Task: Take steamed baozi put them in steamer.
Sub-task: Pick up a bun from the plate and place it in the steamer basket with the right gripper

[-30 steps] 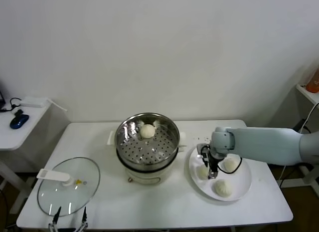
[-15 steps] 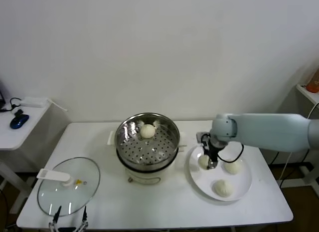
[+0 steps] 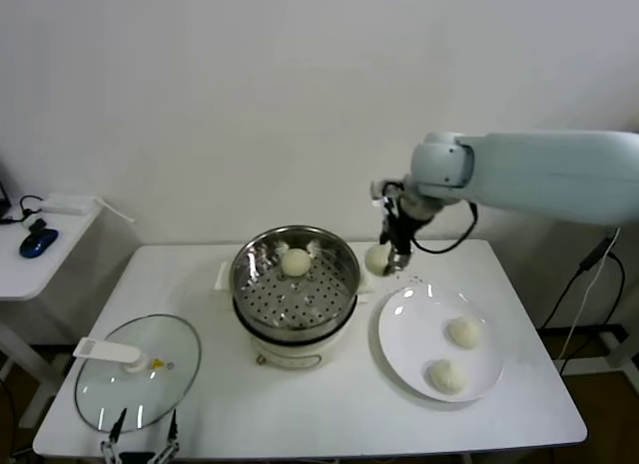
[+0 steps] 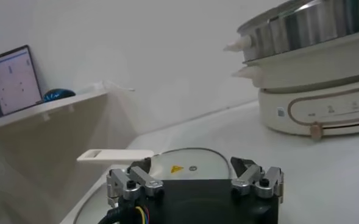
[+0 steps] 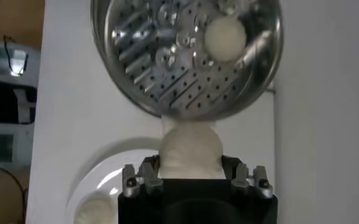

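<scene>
Fingers of the right gripper were clamped on a baozi, held above the table just right of the steamer. The basket lay to its left. Left gripper sat parked by the lid, probably open.

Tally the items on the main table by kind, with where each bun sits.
Buns: 4, one in the steamer, one held in the right pincer, two on the plate
Steamer: 1
Plate: 1
Glass lid: 1
Total: 7
</scene>
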Motion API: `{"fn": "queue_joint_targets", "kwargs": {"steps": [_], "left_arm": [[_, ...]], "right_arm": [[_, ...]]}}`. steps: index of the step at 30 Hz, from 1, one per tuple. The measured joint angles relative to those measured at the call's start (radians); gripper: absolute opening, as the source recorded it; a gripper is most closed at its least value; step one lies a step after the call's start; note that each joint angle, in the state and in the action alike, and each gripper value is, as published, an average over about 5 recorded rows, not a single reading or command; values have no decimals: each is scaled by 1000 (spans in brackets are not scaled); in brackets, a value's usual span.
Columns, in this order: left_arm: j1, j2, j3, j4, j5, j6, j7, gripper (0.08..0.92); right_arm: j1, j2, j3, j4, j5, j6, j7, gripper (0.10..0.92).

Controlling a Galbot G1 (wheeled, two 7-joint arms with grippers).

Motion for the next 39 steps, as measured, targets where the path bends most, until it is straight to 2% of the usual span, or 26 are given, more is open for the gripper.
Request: {"fn": "queue_joint_targets", "kwargs": {"steps": [15, 27, 39], "left_arm": [[17, 0, 2, -20, 1, 2, 18, 823], [15, -2, -5, -8, 4, 2, 29, 823], [9, -3, -5, 1, 5, 2, 32, 823]], "right_arm": [[-102, 248, 145, -178, 60, -1, -41, 670], [-270, 408, 213, -398, -3, 28, -71, 670], [-380, 489, 242, -531, -63, 58, -82, 669]]}}
